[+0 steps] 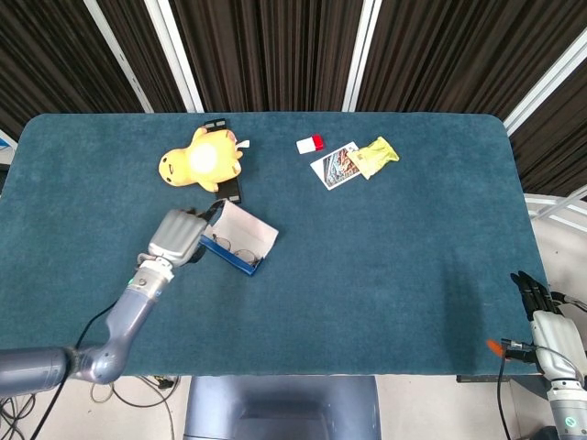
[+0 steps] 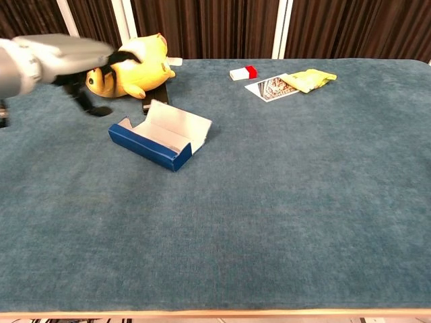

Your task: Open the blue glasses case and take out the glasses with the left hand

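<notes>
A: Where's the left hand (image 1: pixel 177 236)?

B: Over the desk (image 1: pixel 385 247) just left of the blue glasses case (image 1: pixel 240 240), with its fingers pointing toward the case. In the chest view it is a motion-blurred grey shape at the upper left (image 2: pixel 64 55), so I cannot tell whether its fingers are spread or curled, or whether it holds anything.

A: And the case?

B: It lies open, white-lined lid tipped up toward the far side. In the head view the glasses (image 1: pixel 229 250) lie inside the blue tray.

A: What's around it?

B: Just behind the case a dark flat object (image 1: pixel 229 189) lies on the desk, and behind that a yellow plush toy (image 1: pixel 202 160). Well to the right, near the far edge, sit a small red-and-white block (image 1: pixel 310 143), a printed card (image 1: pixel 337 166) and a yellow packet (image 1: pixel 377 153) touching the card's corner.

A: The right hand?

B: The right hand (image 1: pixel 537 298) is off the desk's near right corner, dark fingers extended, holding nothing.
</notes>
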`<action>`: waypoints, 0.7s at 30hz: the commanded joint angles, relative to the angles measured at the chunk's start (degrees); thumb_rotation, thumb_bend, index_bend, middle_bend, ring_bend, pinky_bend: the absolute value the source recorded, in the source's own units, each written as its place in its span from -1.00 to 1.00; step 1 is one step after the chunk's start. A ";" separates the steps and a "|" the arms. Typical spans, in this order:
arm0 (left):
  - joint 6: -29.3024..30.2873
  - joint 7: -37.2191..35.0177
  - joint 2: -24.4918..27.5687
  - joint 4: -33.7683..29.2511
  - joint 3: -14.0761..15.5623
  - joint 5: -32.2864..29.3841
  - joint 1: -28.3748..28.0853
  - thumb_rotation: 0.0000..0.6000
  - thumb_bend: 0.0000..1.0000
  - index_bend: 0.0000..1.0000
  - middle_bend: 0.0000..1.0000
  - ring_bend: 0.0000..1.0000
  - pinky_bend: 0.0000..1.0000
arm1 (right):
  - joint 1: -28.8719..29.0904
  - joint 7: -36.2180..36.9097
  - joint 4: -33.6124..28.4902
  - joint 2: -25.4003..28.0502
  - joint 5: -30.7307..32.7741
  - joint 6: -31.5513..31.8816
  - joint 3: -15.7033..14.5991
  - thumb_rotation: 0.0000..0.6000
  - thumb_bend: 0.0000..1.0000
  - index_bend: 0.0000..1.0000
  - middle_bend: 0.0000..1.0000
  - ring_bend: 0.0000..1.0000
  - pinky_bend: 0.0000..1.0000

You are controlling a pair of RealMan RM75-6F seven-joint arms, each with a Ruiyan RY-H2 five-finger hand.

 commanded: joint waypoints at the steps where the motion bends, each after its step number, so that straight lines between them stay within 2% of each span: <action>1: -2.67 0.67 0.90 0.40 1.33 -1.64 0.25 1.00 -0.34 -0.91 0.41 0.22 0.46 | 0.00 -0.04 0.00 0.00 0.00 -0.03 -0.02 1.00 -0.72 -1.00 -1.00 -1.00 -0.60; 6: -8.20 1.88 -0.34 4.09 2.13 -6.07 -1.44 1.00 -0.34 -0.90 0.52 0.31 0.54 | -0.04 -0.16 -0.07 0.05 0.06 0.01 -0.03 1.00 -0.72 -1.00 -1.00 -1.00 -0.60; 11: -12.93 3.16 -2.97 8.53 2.63 -9.54 -3.70 1.00 -0.34 -0.90 0.55 0.34 0.56 | -0.02 -0.30 -0.11 0.03 0.18 -0.04 0.00 1.00 -0.72 -1.00 -1.00 -1.00 -0.60; 21: -15.61 4.13 -6.30 12.24 3.62 -12.11 -5.97 1.00 -0.34 -0.80 0.59 0.36 0.57 | -0.01 -0.35 -0.14 0.02 0.35 -0.09 0.06 1.00 -0.72 -1.00 -1.00 -1.00 -0.60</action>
